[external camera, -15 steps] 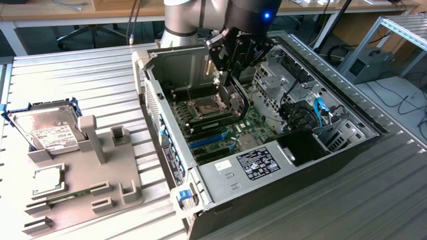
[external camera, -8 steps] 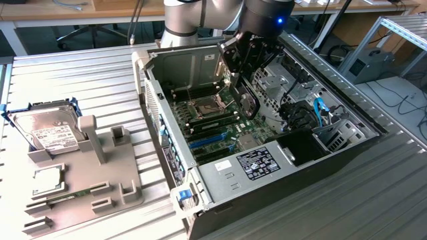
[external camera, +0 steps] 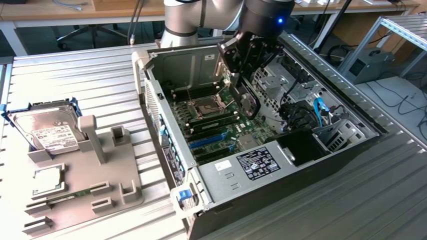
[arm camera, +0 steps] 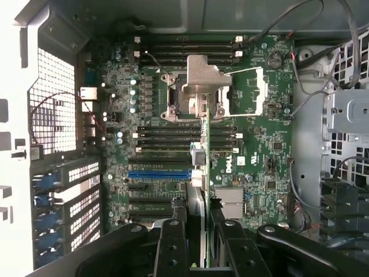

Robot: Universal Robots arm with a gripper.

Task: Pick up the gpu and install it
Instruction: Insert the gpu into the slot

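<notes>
The open computer case (external camera: 152,95) lies on its side with the green motherboard (arm camera: 253,144) facing up. My gripper (external camera: 245,67) hangs inside the case, shut on the gpu (external camera: 245,100), a thin dark card with a grey round fan, held upright by its top edge. In the wrist view the gpu (arm camera: 199,167) runs edge-on between my fingers (arm camera: 173,242), and the gripper (arm camera: 199,222) is above the board. The card's lower edge hovers well away from the blue expansion slot (arm camera: 158,173), just below the CPU socket (arm camera: 202,86). The card does not touch the board.
A grey parts fixture (external camera: 87,175) sits at the exterior view's left, holding a silver hard drive (external camera: 47,131) and a narrow memory stick (external camera: 67,196). Inside the case are a drive cage (external camera: 333,132), loose cables (external camera: 319,111) and a labelled power supply (external camera: 257,162).
</notes>
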